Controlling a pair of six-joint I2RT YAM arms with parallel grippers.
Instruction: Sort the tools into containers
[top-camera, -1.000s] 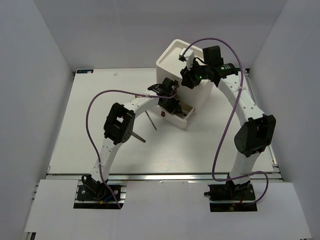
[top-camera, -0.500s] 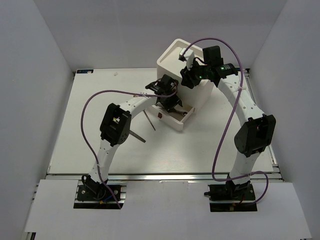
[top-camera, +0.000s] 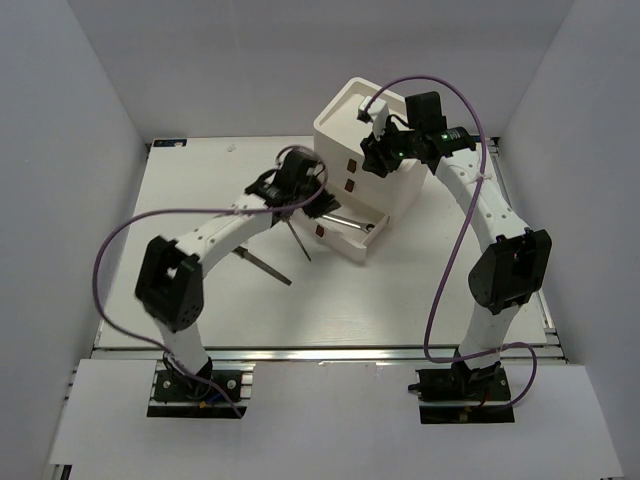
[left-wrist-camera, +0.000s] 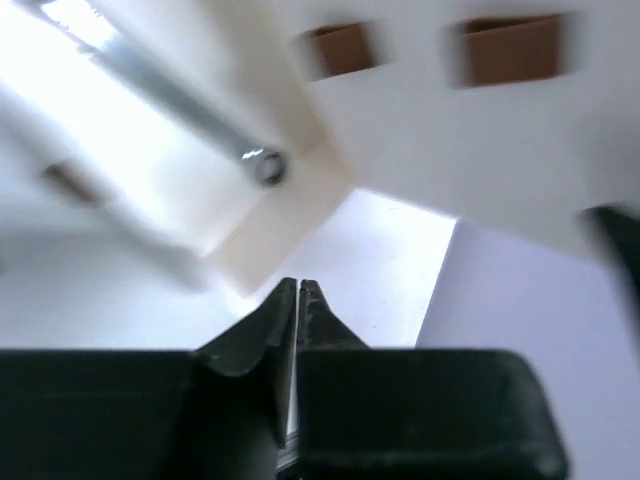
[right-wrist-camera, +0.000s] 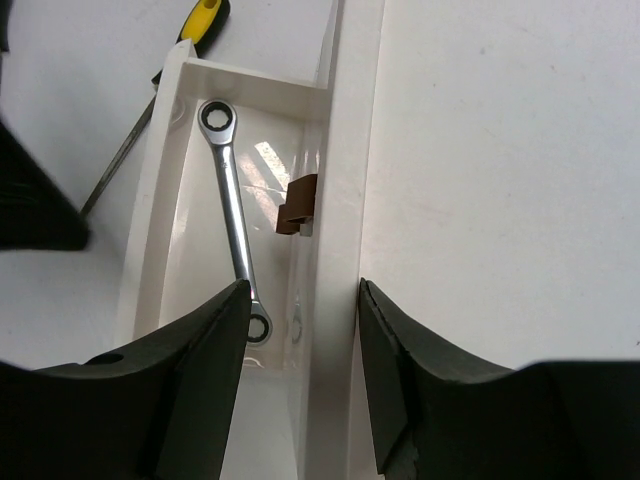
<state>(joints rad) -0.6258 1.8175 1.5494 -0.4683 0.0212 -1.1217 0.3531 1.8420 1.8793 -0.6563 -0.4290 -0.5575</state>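
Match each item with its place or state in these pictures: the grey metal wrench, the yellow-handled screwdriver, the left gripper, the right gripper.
Column one
1. grey metal wrench
2. yellow-handled screwdriver
3. left gripper
4. right gripper

Column two
A. jaws apart, astride the top front edge of the white plastic drawer box
B. lying inside the pulled-out bottom drawer
C. shut, holding nothing
D. on the table, outside the drawer

Pairs: 1-B, 2-D, 3-C, 4-A

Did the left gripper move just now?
Yes. The left gripper mainly rose, staying close beside the white box.
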